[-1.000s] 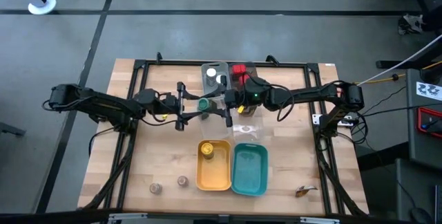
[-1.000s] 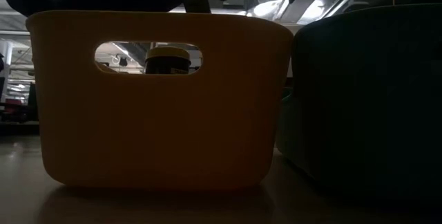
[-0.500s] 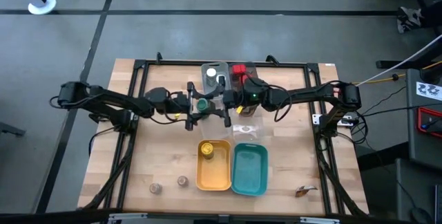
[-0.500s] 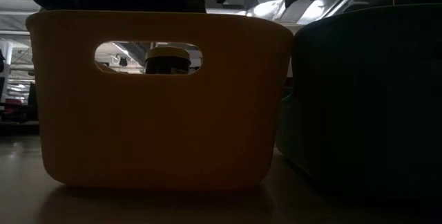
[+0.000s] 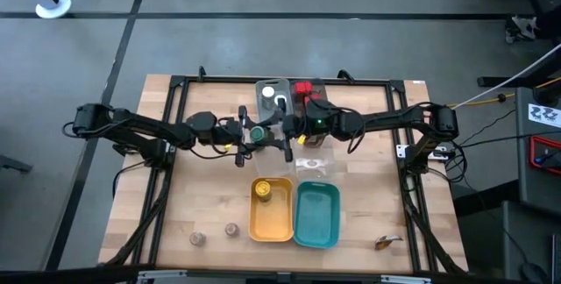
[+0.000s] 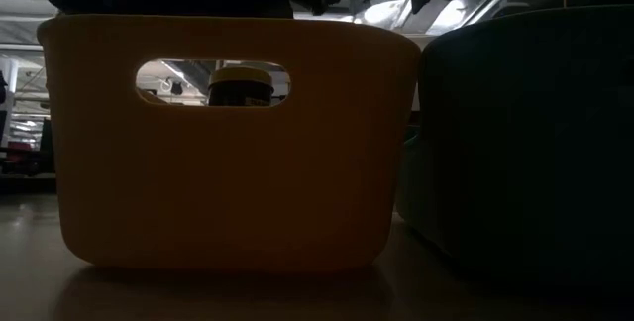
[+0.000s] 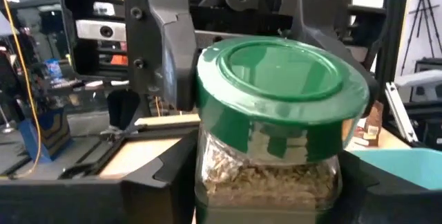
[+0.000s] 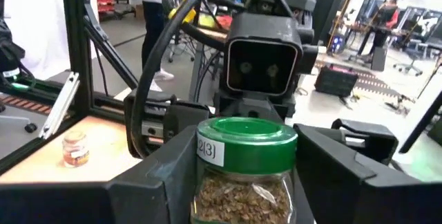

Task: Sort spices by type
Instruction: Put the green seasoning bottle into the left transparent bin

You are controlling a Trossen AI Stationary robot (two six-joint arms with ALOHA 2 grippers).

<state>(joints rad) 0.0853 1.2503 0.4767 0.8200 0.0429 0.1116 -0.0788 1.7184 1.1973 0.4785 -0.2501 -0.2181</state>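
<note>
A glass jar with a green lid [image 5: 258,132] and flaky brown spice inside hangs above the middle of the table, between my two grippers. My left gripper [image 5: 246,133] reaches it from the table's left and my right gripper [image 5: 273,133] from the right; both are shut on it. The left wrist view shows the jar [image 7: 276,134] close up, with the right arm's grey fingers behind it. In the right wrist view the jar [image 8: 243,169] bears a small white label, and the left arm's camera faces me. My left gripper pinches the jar's glass body [image 7: 206,177] just under the green lid, one dark finger on each side. The fingers come level from the table's left. The jar stands upright, clear of the table. My right gripper pinches the same jar by the lid, between its two fingers. It comes level from the table's right, opposite the left gripper. The jar stays upright in the hold.
At the far middle a grey tray [image 5: 271,95] holds white-lidded jars, with a red tin [image 5: 304,88] beside it. A clear tray [image 5: 313,163] lies below the grippers. Nearer stand a yellow tray [image 5: 273,218] with a yellow jar [image 5: 262,189] and a teal tray [image 5: 317,216]. Two small jars [image 5: 198,238] sit near left.
My left gripper has gone toward the table's right, up to the green-lidded jar in my right gripper, and its fingers have closed on the jar's sides. The right gripper and the jar have kept nearly still.
</note>
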